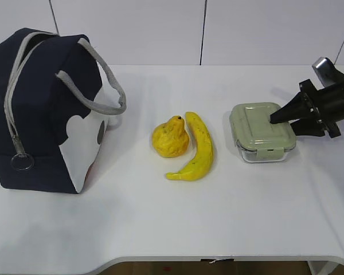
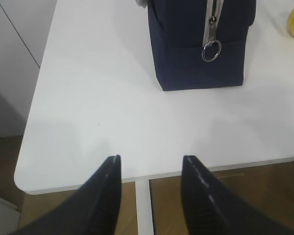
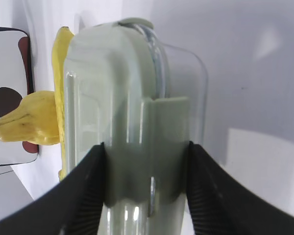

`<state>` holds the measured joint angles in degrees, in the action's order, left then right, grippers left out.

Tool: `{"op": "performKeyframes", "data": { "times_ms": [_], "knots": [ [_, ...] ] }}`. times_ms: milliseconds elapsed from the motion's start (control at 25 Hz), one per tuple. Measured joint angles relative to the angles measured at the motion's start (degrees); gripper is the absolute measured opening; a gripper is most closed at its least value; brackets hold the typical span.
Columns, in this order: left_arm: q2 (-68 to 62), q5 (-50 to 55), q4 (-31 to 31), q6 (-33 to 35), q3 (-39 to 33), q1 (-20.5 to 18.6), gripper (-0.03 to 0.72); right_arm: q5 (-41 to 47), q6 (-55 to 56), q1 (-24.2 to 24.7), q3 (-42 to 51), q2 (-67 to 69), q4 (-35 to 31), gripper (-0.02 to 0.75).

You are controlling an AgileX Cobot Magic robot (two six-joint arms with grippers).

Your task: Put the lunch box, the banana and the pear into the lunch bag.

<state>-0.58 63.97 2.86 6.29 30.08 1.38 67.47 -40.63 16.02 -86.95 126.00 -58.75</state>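
The lunch box [image 1: 258,129] with its sage-green lid sits on the table at the right. My right gripper [image 1: 278,121] grips its right end, the fingers pinching the top rim; in the right wrist view both fingers press against the lunch box [image 3: 112,88] around my right gripper's midpoint [image 3: 146,152]. The pear [image 1: 171,137] and the banana [image 1: 199,150] lie side by side mid-table. The navy lunch bag [image 1: 40,109] stands at the left, its zipper looking shut. My left gripper [image 2: 151,166] is open and empty over the table's edge, short of the lunch bag [image 2: 186,68].
The zipper's ring pull [image 1: 22,162] hangs low on the bag's near end and shows in the left wrist view [image 2: 211,51]. The pear [image 3: 29,120] and banana [image 3: 61,49] lie to the left of the lunch box. The table's front edge [image 2: 137,176] runs just under my left fingers.
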Motion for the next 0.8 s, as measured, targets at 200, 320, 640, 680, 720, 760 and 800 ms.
{"op": "performKeyframes", "data": {
  "times_ms": [200,320,640,680,720,760,800],
  "knots": [
    [0.0,0.0,0.0,0.0,0.0,0.0,0.308,-0.1,0.4,0.0,0.0,0.0,-0.2,0.37],
    [0.0,0.0,0.0,0.0,0.0,0.0,0.308,-0.1,1.0,0.0,0.0,0.0,-0.4,0.37],
    [0.0,0.0,0.0,0.0,0.0,0.0,0.308,-0.4,2.2,0.0,0.0,0.0,-0.9,0.37],
    [0.0,0.0,-0.1,0.0,0.0,0.0,0.308,-0.5,2.3,0.0,0.0,0.0,-0.9,0.37],
    [0.0,0.0,-0.2,0.0,0.0,0.0,0.308,-0.5,2.4,0.0,0.0,0.0,-1.0,0.37],
    [0.0,0.0,-0.3,0.0,0.0,0.0,0.308,-0.6,2.4,0.0,0.0,0.0,-1.2,0.369],
    [0.0,0.0,-0.6,0.0,0.0,0.0,0.308,-0.6,2.5,0.0,0.0,0.0,-1.3,0.37]
  ]
}}
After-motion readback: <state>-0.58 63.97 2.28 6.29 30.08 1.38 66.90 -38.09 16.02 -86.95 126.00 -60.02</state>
